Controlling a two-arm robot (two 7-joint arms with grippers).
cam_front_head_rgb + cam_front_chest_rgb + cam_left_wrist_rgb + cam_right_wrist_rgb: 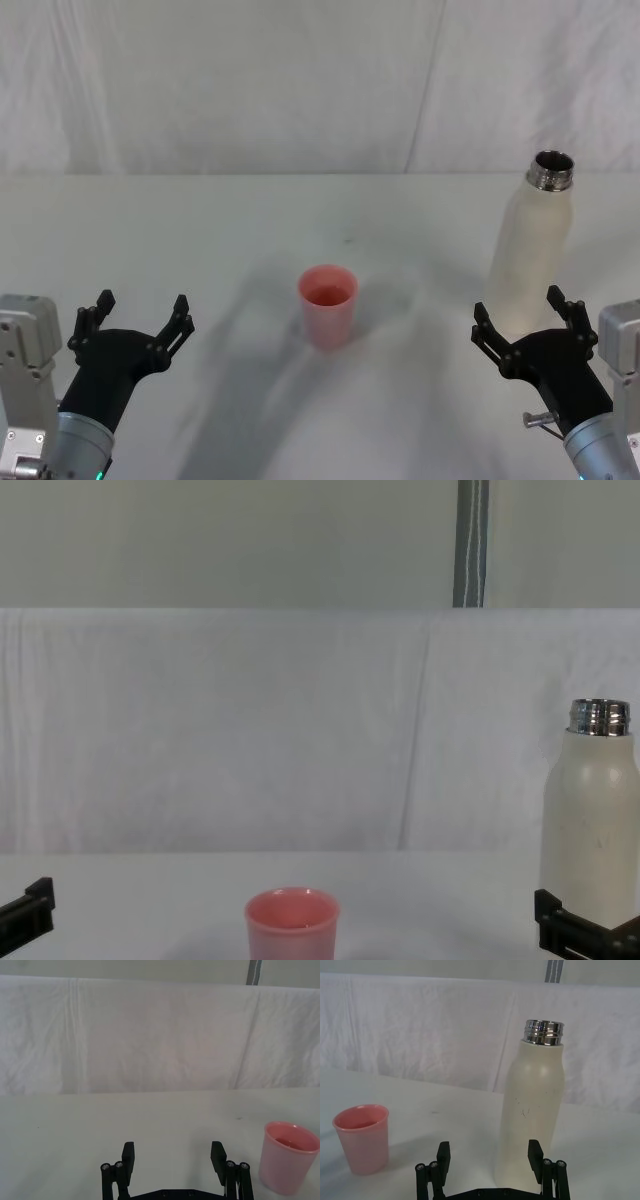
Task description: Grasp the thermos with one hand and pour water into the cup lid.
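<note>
Task was barely started when I checked: nothing grasped, nothing poured as far as I could judge. The thermos (530, 255) stood upright and uncapped on the white table (250, 215), at about 2 o'clock from the table's centre in the head view, steel neck open. The cup lid (328, 305) sat upright near centre, well apart from the thermos, at its 8 o'clock. I couldn't tell whether there was any water in it. My right gripper (523, 318) was spread wide and holding nothing, just short of the thermos base on the near side; in the right wrist view the bottle lined up between the fingers (535, 1156) but past the tips, no contact that I could see. Left gripper (136, 318) sat idle at 8 o'clock, also wide open and empty, the cup off to its side. Left to do, by my read: close in and clamp the bottle body, lift, carry over the cup, tilt to pour.
</note>
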